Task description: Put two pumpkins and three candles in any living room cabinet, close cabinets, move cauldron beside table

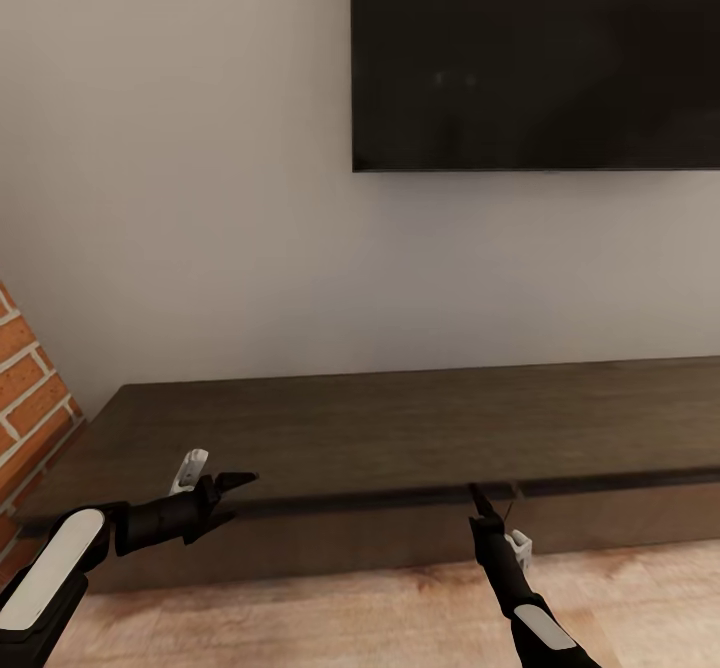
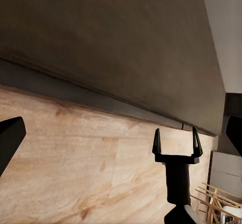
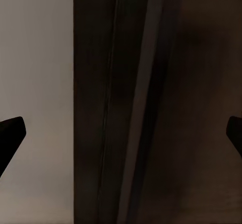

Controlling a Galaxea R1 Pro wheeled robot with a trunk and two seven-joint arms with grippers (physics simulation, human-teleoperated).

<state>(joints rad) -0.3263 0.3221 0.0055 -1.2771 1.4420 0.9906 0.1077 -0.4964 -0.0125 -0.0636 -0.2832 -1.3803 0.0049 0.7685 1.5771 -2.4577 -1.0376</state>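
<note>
Two claws reach toward the cabinet (image 1: 400, 428), the long dark-brown unit that runs along the grey wall (image 1: 180, 198) under a black screen (image 1: 535, 58).

The left claw (image 1: 235, 488) sits at the front edge of the cabinet's top, near its left end, pointing sideways along the edge; in its wrist view the two finger tips stand wide apart at the frame's sides, so it is released and grasps nothing.

The right claw (image 1: 478, 498) points up at the front edge near the seam between the two drawer fronts. The left wrist view shows it (image 2: 177, 144) from the side with its two fingers (image 2: 157, 143) spread and nothing between them, just beside the cabinet's lower edge. In its own wrist view the tips also stand far apart, with the cabinet (image 3: 151, 103) close ahead.

A wooden floor (image 1: 350, 618) lies before the cabinet, and a brick wall (image 1: 30, 388) stands at its left end.
</note>
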